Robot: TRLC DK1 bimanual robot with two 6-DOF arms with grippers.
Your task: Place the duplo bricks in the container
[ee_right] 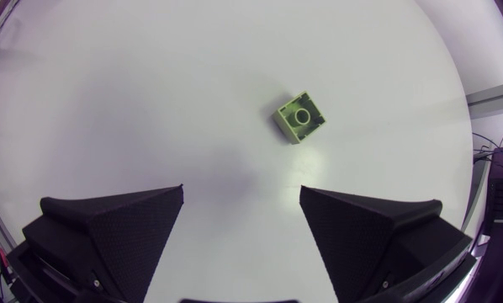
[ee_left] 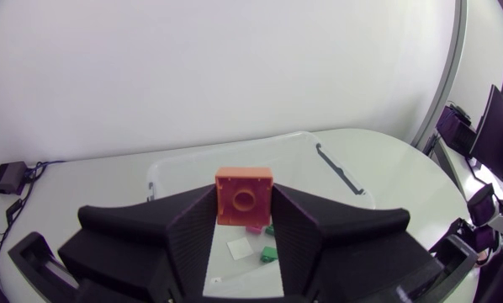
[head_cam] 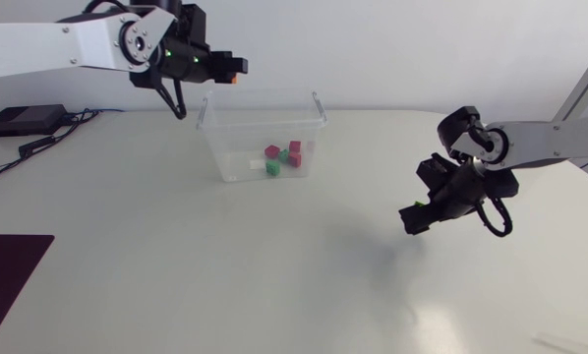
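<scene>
My left gripper [head_cam: 227, 67] is shut on an orange brick [ee_left: 244, 196], held high above the back left corner of the clear container [head_cam: 215, 147]. In the left wrist view the container's rim [ee_left: 340, 172] lies below the fingers. Inside it are pink bricks [head_cam: 295, 147], green bricks [head_cam: 272, 168] and a flat white label [ee_left: 240, 247]. My right gripper [ee_right: 241, 195] stands open above the table, with a light green brick [ee_right: 300, 117] lying ahead of its fingertips. The head view shows that gripper [head_cam: 414, 216] right of the container, and I cannot make out the light green brick there.
A black box [head_cam: 24, 120] with cables sits at the table's far left. A dark purple mat [head_cam: 9, 270] covers the front left corner.
</scene>
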